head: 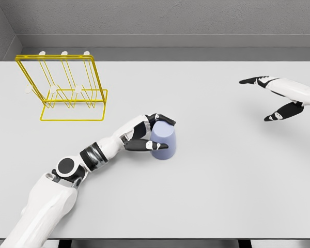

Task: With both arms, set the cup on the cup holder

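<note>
One left hand seemingly grasps the cup, fingers wrapping its left side.

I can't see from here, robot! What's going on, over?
Left hand shut on cup, cup on table. Right hand open, off to the right. Holder far left, nothing between.

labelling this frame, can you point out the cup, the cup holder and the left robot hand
cup point(164, 142), head view, on its lavender side wall
cup holder point(72, 119), head view, on the front bar of its yellow wire base
left robot hand point(147, 135), head view, between its fingertips at the cup
</note>
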Available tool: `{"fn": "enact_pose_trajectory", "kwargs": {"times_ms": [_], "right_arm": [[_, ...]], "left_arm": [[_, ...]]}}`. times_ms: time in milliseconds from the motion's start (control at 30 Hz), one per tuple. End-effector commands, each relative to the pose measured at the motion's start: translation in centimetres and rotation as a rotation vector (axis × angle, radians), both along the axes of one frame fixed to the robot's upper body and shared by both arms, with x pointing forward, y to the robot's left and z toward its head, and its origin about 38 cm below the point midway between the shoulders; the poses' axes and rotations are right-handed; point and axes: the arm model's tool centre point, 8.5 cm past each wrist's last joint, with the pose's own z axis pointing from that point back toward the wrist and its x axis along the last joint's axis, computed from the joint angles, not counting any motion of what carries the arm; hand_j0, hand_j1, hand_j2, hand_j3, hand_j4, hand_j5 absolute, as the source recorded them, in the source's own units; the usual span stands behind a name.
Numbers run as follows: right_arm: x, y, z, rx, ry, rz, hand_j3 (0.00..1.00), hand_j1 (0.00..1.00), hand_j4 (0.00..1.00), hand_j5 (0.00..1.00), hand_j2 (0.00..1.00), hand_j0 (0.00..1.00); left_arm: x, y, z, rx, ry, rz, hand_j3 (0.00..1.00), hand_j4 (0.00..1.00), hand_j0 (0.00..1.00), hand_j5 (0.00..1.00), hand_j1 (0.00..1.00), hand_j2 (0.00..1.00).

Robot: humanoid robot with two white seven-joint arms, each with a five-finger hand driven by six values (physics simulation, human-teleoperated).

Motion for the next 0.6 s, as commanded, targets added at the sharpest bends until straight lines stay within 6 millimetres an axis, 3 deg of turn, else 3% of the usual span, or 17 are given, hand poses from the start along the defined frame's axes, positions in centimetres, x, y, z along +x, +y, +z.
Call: {"fn": "enact_pose_trajectory", "kwargs": {"times_ms": [0, 367, 467, 567], "right_arm": [[0.0, 0.0, 0.1, 0.007, 0.000, -0.003, 1.00, 1.00, 1.00, 1.00, 1.00, 1.00], [0.2, -0.4, 0.6, 0.015, -0.015, -0.017, 1.00, 1.00, 1.00, 1.00, 1.00, 1.00], [0.3, -0.7, 0.7, 0.019, -0.018, -0.027, 1.00, 1.00, 1.00, 1.00, 1.00, 1.00], [0.3, -0.7, 0.7, 0.019, -0.018, -0.027, 1.00, 1.00, 1.00, 1.00, 1.00, 1.00]], "left_arm": [[0.0, 0.0, 0.1, -0.003, -0.001, -0.009, 0.45, 0.45, 0.45, 0.45, 0.45, 0.45], [-0.3, -0.1, 0.2, -0.009, -0.005, -0.010, 0.41, 0.41, 0.41, 0.41, 0.41, 0.41], [-1.0, -0.3, 2.2, -0.041, -0.059, -0.030, 0.41, 0.41, 0.41, 0.41, 0.41, 0.41], [-2.0, 0.8, 3.5, -0.063, -0.096, -0.017, 0.40, 0.40, 0.40, 0.40, 0.40, 0.40]]}}
